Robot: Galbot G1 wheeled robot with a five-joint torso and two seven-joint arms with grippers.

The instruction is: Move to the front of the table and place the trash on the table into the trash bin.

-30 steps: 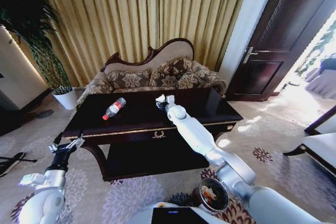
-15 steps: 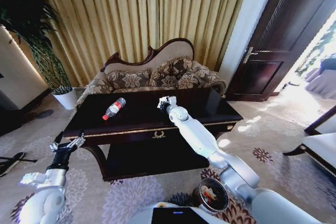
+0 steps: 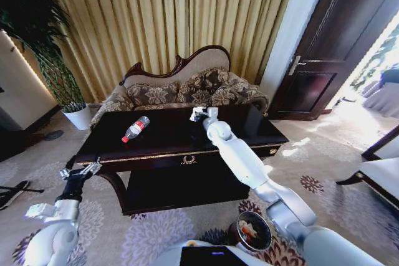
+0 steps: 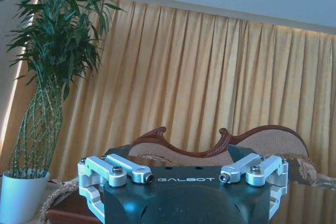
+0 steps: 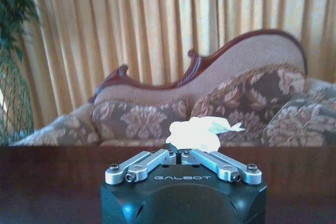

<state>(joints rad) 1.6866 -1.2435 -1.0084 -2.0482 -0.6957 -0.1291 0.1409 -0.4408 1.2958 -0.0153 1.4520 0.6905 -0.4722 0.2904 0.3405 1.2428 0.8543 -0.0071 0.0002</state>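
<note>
Glossy table (image 3: 162, 138), crumpled paper (image 5: 194, 134) clawed.

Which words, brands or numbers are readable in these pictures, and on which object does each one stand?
"GALBOT": on the black body of the left claw, in the left wrist view.
"GALBOT": on the black body of the right claw, which is shut on the crumpled white paper.
Red label of the plastic bottle on the table: too small to read.

"GALBOT" on both gripper housings
</note>
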